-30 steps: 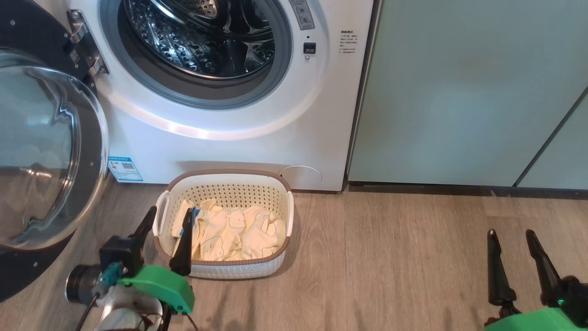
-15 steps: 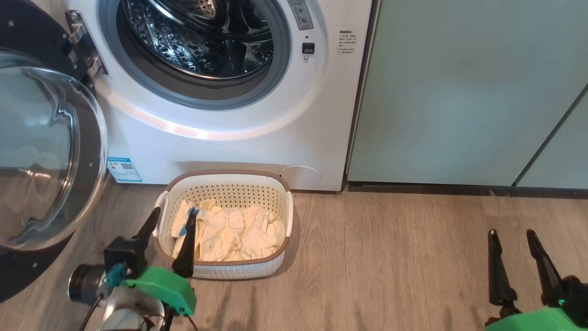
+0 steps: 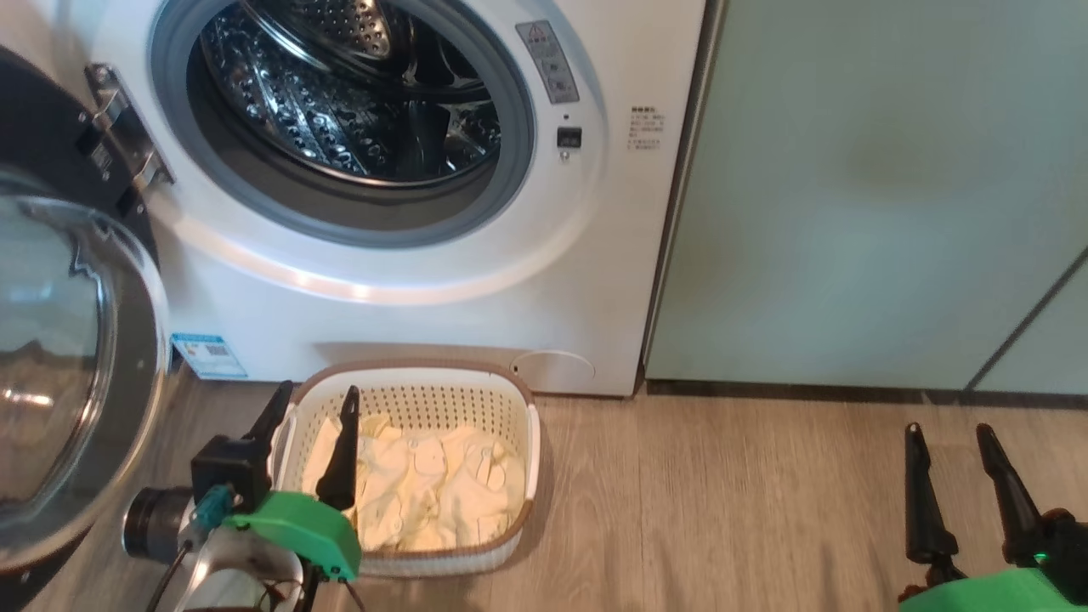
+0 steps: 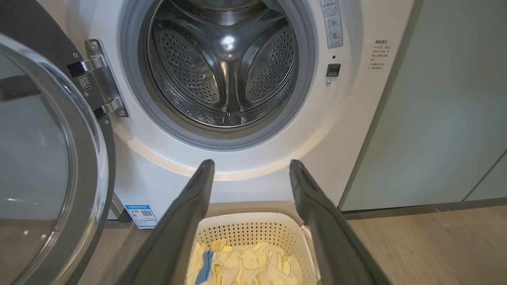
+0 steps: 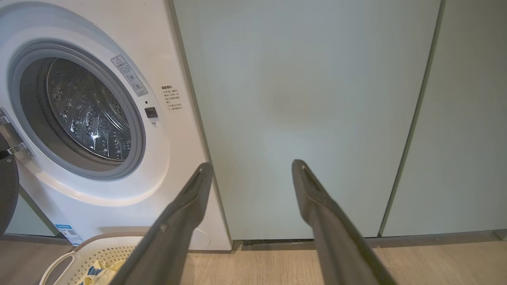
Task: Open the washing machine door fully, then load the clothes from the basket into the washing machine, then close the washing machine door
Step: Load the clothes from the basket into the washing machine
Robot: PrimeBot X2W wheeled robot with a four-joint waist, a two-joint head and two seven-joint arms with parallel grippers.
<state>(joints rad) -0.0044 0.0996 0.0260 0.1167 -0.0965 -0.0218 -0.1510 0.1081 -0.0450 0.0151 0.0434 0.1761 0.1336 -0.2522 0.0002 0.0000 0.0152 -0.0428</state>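
The white washing machine (image 3: 476, 280) shows its grey-ringed opening and bare metal drum (image 3: 340, 110). Its door (image 3: 59, 374), black-rimmed with a clear glass bowl, is swung wide open to the left. On the floor before the machine stands the cream basket (image 3: 476, 387) holding pale yellow clothes (image 3: 433, 493), with a blue patch visible in the left wrist view (image 4: 204, 265). My left gripper (image 3: 314, 404) is open over the basket's left edge, nothing between its fingers. My right gripper (image 3: 948, 435) hangs open at the lower right, far from the basket.
Pale green cabinet doors (image 3: 875, 195) stand right of the machine. Wood-look floor (image 3: 722, 510) stretches between the basket and my right gripper. The open door takes up the space on the left, next to my left arm.
I have driven forward, so the machine and basket sit lower in the picture. My left gripper keeps its place by the basket's left edge; the right arm has kept its pose.
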